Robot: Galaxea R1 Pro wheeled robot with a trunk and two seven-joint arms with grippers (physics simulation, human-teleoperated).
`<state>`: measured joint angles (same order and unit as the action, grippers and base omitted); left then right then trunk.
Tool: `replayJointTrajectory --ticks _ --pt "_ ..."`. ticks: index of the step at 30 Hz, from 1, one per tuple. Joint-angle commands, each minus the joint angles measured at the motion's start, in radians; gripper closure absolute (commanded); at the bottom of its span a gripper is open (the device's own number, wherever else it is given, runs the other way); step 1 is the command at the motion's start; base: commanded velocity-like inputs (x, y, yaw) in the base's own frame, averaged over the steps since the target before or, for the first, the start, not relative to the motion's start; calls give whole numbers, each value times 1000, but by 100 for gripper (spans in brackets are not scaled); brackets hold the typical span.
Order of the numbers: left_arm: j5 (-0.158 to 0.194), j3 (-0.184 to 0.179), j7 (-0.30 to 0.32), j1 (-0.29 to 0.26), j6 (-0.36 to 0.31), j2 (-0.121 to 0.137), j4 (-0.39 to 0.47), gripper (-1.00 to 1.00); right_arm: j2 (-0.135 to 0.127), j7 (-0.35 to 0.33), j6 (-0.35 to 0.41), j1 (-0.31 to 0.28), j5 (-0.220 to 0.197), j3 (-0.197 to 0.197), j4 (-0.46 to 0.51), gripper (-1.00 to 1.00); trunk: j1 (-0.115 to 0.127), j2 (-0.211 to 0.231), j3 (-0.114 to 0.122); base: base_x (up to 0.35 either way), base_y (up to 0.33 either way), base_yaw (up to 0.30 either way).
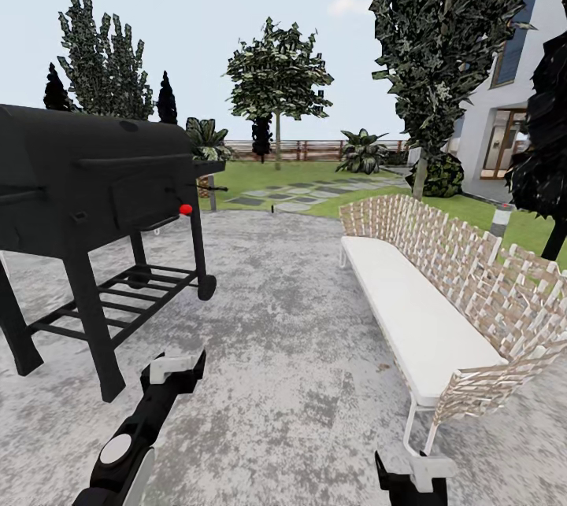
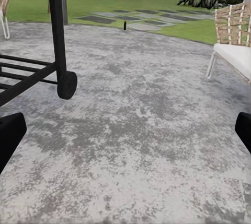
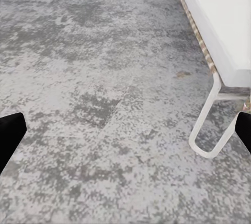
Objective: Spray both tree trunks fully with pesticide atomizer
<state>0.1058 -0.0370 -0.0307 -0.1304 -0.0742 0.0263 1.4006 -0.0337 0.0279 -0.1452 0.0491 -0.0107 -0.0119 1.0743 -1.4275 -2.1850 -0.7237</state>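
Observation:
I stand on a grey stone patio [image 1: 276,317] facing the garden lawn [image 1: 252,174]. A small dark upright object, the pesticide atomizer [image 1: 274,209] [image 2: 124,25], stands far ahead where the patio meets the grass, too small for detail. One tree [image 1: 277,81] rises far back near the fence, its thin pale trunk [image 1: 277,145] bare. A second tree [image 1: 441,18] stands at the right, its trunk [image 1: 420,174] behind the bench. My left gripper [image 1: 179,367] [image 2: 125,135] and right gripper [image 1: 413,476] [image 3: 125,132] hang low over the patio, both open and empty.
A black barbecue grill [image 1: 94,175] on wheeled legs [image 2: 66,84] stands close on the left. A white woven bench [image 1: 425,301] [image 3: 214,20] runs along the right. Stepping stones [image 1: 291,193], a wooden fence [image 1: 315,149], a bollard lamp [image 1: 499,220] and a white house [image 1: 504,128] lie beyond.

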Motion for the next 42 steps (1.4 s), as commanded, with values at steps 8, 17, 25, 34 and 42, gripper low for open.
replayJointTrajectory --ticks 8,17,25,34,42 --pt "0 -1 0 0 -2 0 0 -100 -3 -5 -2 0 0 2 -1 -100 0 0 0 64 0 0" --pt "0 -3 0 0 -4 0 0 -100 -2 -2 -2 0 0 2 -5 -100 0 0 0 310 0 0" --pt "1 -3 0 0 -4 0 0 -100 -4 0 -2 0 0 3 -8 -100 0 0 0 337 9 0" --pt "2 -4 0 0 -4 0 0 -100 -3 0 -2 0 0 3 -8 -100 0 0 0 312 186 0" --pt "0 -4 0 0 -4 0 0 -100 -2 1 -2 0 0 3 -8 -100 0 0 0 296 230 0"
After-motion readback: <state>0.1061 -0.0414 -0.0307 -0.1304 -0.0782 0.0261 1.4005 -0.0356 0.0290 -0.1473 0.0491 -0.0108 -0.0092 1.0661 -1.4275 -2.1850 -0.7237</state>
